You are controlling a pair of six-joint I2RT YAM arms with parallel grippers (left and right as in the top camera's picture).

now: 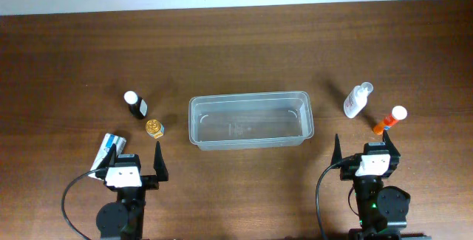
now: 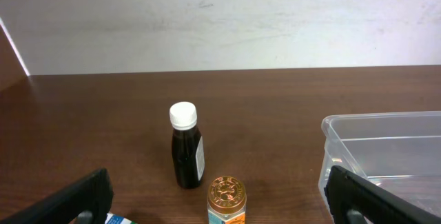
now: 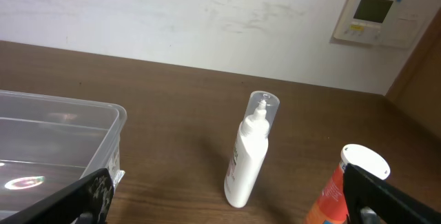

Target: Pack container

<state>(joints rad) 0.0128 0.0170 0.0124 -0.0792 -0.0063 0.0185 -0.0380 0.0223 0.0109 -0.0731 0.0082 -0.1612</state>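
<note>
Nothing packed yet, folks: the clear rectangular plastic container (image 1: 250, 120) sits empty in the middle of the table (image 1: 66, 55), its long side facing the near edge.

Five items wait outside it. Toward the left edge stand a dark bottle with a white cap (image 1: 135, 105) and a small gold-lidded jar (image 1: 154, 128), with a white-and-blue packet (image 1: 107, 150) closer to the near edge. Toward the right edge are a white spray bottle with a clear cap (image 1: 358, 100) and an orange tube with a white cap (image 1: 389, 120).

The left hand (image 1: 131, 160) and right hand (image 1: 366, 151) hover by the near edge, fingers spread wide, holding nothing. By my reading, the whole job is left.

The packet lies partly under the left hand, so I can't tell what it is. The labels are too small to read.
</note>
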